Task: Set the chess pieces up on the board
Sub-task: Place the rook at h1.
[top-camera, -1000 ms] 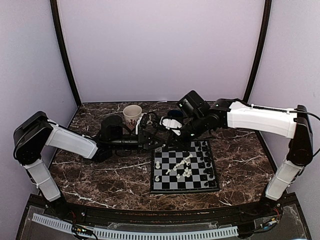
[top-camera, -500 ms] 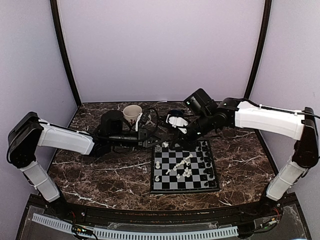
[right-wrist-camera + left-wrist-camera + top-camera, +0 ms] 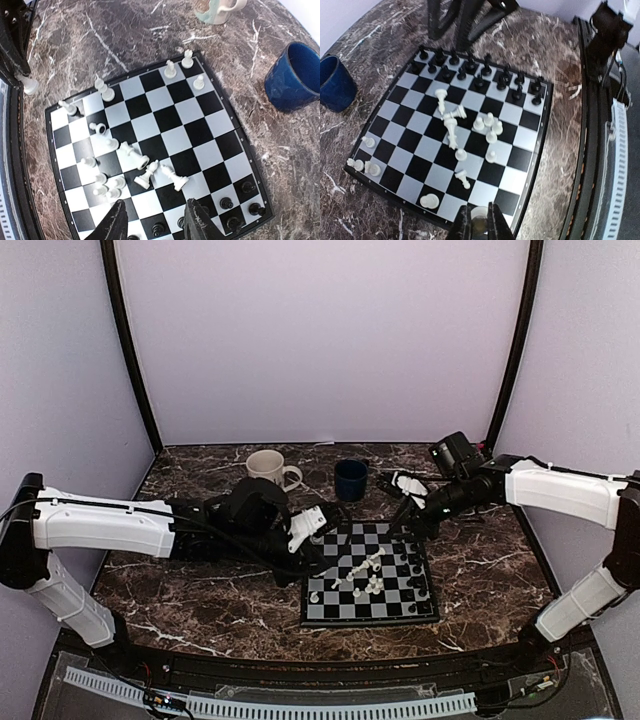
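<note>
left gripper [image 3: 479, 227] is pinched on a white piece [image 3: 29, 85] just off the white-side edge of the board [image 3: 520, 159], so its empty home squares lie straight ahead. right gripper [image 3: 156, 212] hangs apart-jawed over the black rows, farther off.

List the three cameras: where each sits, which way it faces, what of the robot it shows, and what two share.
Top external: above and behind the bases, looking down and forward at the board; left arm and right arm show whole.
Left wrist: over the board's white side, facing the black pieces; left jaws at the bottom edge, shut on a white piece.
Right wrist: over the black side, facing the white side; right jaws open, empty.
Shared: both wrist views hold the board and blue cup.
</note>
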